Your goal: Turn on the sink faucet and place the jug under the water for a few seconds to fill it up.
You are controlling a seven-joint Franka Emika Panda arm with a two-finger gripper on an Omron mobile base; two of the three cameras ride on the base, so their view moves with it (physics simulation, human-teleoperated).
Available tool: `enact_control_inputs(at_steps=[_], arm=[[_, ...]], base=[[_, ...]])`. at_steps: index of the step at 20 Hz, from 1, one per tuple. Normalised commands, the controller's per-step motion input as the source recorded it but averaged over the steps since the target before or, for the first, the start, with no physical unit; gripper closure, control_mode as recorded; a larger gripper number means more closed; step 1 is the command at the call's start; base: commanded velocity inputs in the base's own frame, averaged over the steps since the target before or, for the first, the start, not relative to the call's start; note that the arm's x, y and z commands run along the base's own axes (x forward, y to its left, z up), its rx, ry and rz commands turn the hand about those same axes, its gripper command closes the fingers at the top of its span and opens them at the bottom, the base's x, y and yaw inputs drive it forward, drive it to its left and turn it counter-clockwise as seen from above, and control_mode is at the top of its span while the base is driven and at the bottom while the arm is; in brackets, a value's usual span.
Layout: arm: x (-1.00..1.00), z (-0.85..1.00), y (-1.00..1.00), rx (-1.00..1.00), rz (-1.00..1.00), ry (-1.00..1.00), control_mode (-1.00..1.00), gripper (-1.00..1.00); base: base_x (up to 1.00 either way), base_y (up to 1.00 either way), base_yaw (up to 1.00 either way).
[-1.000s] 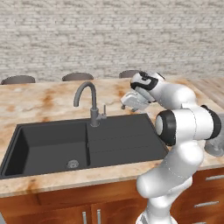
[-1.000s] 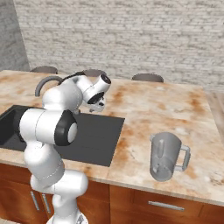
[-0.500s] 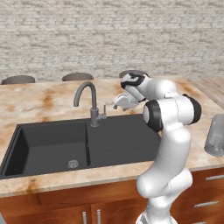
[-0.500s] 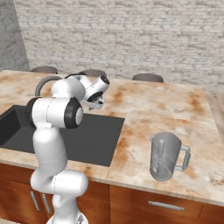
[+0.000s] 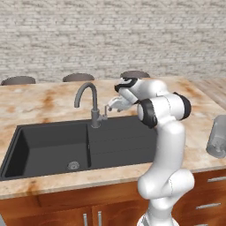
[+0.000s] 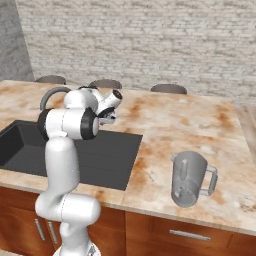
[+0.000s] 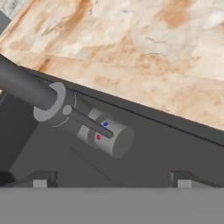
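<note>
The dark grey gooseneck sink faucet (image 5: 91, 104) rises at the back rim of the black sink (image 5: 50, 148). No water runs from its spout. My gripper (image 5: 109, 107) hovers just right of the faucet's side lever (image 5: 104, 116), slightly above it, and is open with nothing held. In the hand view the lever (image 7: 89, 122) and its cylinder with a red and a blue dot lie close ahead, above my spread fingertips (image 7: 40, 180). The translucent grey jug (image 6: 189, 178) stands upright on the counter far to the right, also at the frame edge as jug (image 5: 218, 137).
The marbled counter (image 6: 170, 120) stretches between sink and jug. Three dark stool backs (image 5: 78, 77) line the far side before a brick wall. Wooden cabinet fronts (image 6: 190, 235) run below the counter's near edge.
The arm has swung left from near the counter's right half toward the faucet, bringing the gripper close to the lever. Jug and faucet have not moved.
</note>
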Motion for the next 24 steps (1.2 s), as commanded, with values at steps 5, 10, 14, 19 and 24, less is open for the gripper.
enact_control_inputs(at_steps=[5, 10, 14, 19, 24], arm=[[0.26, -0.34, 0.32, 0.0, 0.0, -0.15, -1.0, -1.0], [0.26, -0.22, 0.26, 0.0, 0.0, -0.13, -1.0, -1.0], [0.34, -0.08, 0.09, 0.0, -0.07, -0.07, -1.0, -1.0], [0.15, 0.0, 0.0, 0.0, -0.09, 0.0, -1.0, -1.0], [0.2, 0.0, 0.0, 0.0, -0.11, 0.0, -1.0, -1.0]], base=[[0.0, 0.0, 0.0], [0.0, 0.0, 0.0], [0.0, 0.0, 0.0], [0.0, 0.0, 0.0], [0.0, 0.0, 0.0]])
